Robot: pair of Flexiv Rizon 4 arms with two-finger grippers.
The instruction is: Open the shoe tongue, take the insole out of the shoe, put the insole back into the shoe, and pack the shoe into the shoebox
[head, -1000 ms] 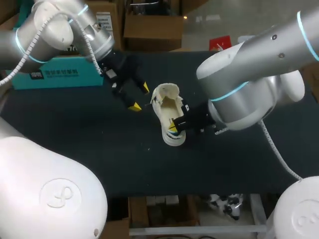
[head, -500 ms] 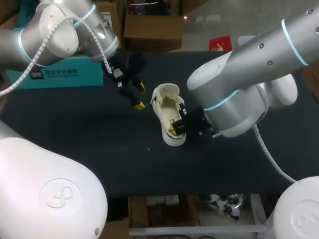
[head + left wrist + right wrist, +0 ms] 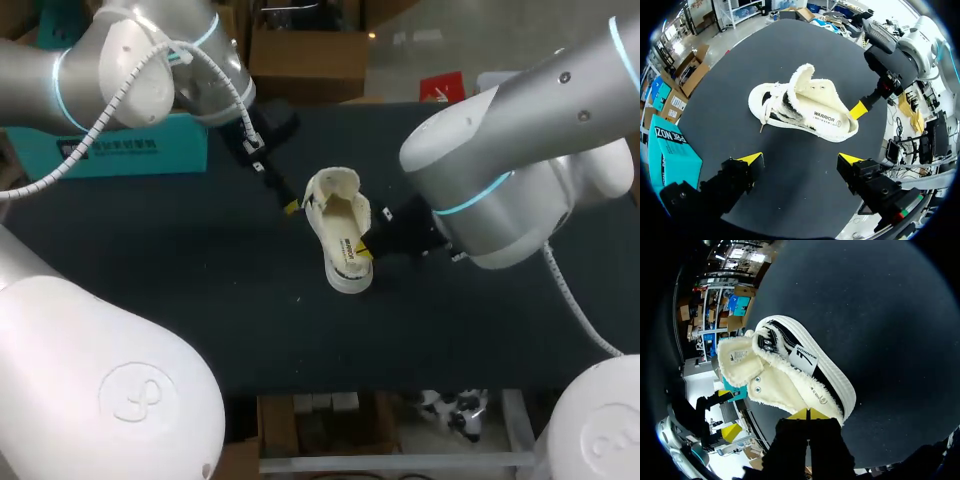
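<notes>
Shoe [image 3: 340, 235]: cream, fleece-lined, on black table [image 3: 200, 300]. Left gripper [image 3: 800, 159]: fingers wide apart, empty, just beside shoe. Right gripper [image 3: 809, 414]: tips pressed together, touching shoe's heel rim.

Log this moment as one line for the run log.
left pincer: open, short of shoe | right pincer: shut, at shoe heel | shoe: on table, outside shoebox

A broad, flat worktop [image 3: 180, 290] covered in matte charcoal-black material spreads under everything. Its surface is plain and evenly lit from above, marked only by soft-edged shadows and a tiny pale speck [image 3: 298, 297] lying toward its near edge.
</notes>
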